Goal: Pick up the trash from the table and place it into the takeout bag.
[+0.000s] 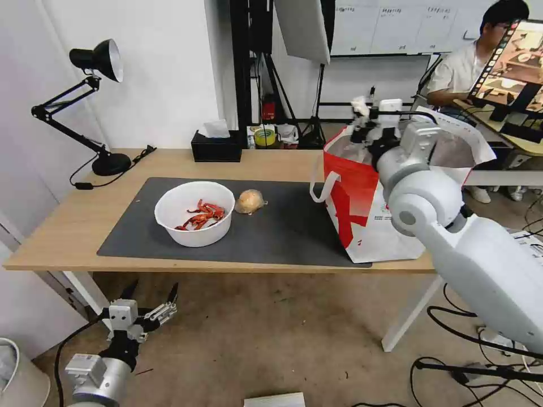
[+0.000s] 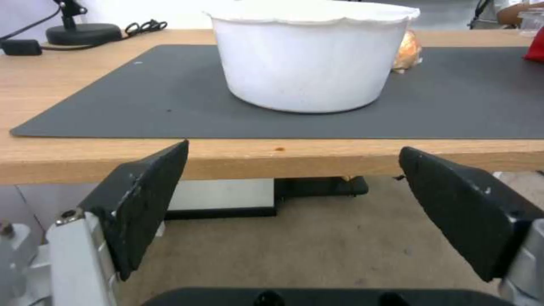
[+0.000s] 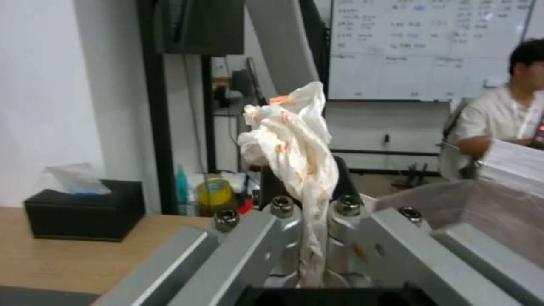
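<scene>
Currently the right gripper [image 3: 309, 199] is clamped on the tissue [image 3: 295, 144] over the bag [image 1: 362, 215]; light, soft and compressible, it likely needs only a pinch, its bulk protruding beyond the fingertips.

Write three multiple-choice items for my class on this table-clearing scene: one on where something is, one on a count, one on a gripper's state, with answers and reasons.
1. Where is the tan plastic-wrapped lump?
A. inside the takeout bag
B. on the dark grey mat, beside the white bowl
C. on the floor

2. How many trash items lie on the mat?
A. two
B. four
C. none

3. What is the right gripper doing?
A. hanging open
B. shut on the bowl
C. shut on a crumpled tissue

Answers: 1 B, the lump sits on the mat between bowl and takeout bag. 2 A, bowl and lump. 3 C, the tissue stands pinched between its fingers above the bag.
</scene>
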Controlling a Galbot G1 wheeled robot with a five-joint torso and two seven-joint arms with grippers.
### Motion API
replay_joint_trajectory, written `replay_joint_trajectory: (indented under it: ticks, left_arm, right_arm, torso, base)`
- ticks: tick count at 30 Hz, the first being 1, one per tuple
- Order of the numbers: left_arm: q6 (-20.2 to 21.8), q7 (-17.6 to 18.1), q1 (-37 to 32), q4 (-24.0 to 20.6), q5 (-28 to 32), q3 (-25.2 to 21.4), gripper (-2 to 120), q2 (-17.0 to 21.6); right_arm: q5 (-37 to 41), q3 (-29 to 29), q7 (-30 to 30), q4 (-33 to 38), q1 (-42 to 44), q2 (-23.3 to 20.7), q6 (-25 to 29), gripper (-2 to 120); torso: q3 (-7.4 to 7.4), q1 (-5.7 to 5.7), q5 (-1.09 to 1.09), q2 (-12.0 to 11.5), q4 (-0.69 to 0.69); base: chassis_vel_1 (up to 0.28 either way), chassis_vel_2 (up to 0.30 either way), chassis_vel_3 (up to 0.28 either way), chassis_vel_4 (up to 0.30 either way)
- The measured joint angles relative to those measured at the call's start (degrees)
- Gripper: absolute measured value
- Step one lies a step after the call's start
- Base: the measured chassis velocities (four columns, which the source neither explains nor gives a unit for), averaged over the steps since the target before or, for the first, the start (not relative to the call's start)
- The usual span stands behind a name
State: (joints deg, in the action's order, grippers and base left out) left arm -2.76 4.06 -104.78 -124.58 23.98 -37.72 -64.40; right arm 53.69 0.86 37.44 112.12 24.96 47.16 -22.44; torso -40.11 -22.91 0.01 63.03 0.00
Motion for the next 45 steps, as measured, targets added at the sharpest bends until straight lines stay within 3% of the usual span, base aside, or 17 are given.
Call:
replay_joint_trajectory:
  ticks: [7,21,29,31,35,45]
  left_arm:
    - [0.0,0.0,0.1,0.0,-0.3,0.4,100,0.0]
    - [0.0,0.0,0.3,-0.2,-0.5,0.5,100,0.0]
    - [0.0,-0.1,0.3,-0.4,-0.5,0.2,100,0.0]
    - [0.0,-0.1,0.2,-0.4,-0.5,0.0,100,0.0]
    - [0.0,-0.1,0.2,-0.4,-0.5,0.0,100,0.0]
    - [0.0,-0.1,0.6,-0.1,-0.4,0.1,100,-0.1]
  right_arm:
    - [-1.0,-1.5,2.8,0.5,2.0,-0.4,-0.3,0]
    - [-1.3,-3.2,1.8,1.8,4.8,-1.5,-0.1,54]
    - [-1.3,-3.3,-0.2,2.7,5.5,-2.1,-0.2,78]
    - [-1.0,-3.3,-2.5,3.1,5.7,-2.2,0.1,89]
    - [-0.2,-3.0,-8.4,3.7,5.7,-2.2,3.6,99]
    - [2.2,-2.7,-24.5,8.4,9.3,-4.5,7.1,100]
  torso:
    - [0.0,0.0,0.0,0.0,0.0]
    - [0.0,-0.01,0.0,0.0,0.0]
    - [0.0,0.0,0.0,0.0,0.0]
    - [0.0,0.0,-0.01,0.0,0.0]
    - [0.0,0.0,-0.01,0.0,0.0]
    - [0.0,0.0,0.0,0.0,0.0]
  base:
    - [0.0,0.0,0.0,0.0]
    - [0.0,0.0,0.0,0.0]
    - [0.0,0.0,0.0,0.0]
    - [0.0,0.0,0.0,0.0]
    - [0.0,0.0,0.0,0.0]
    - [0.0,0.0,0.0,0.0]
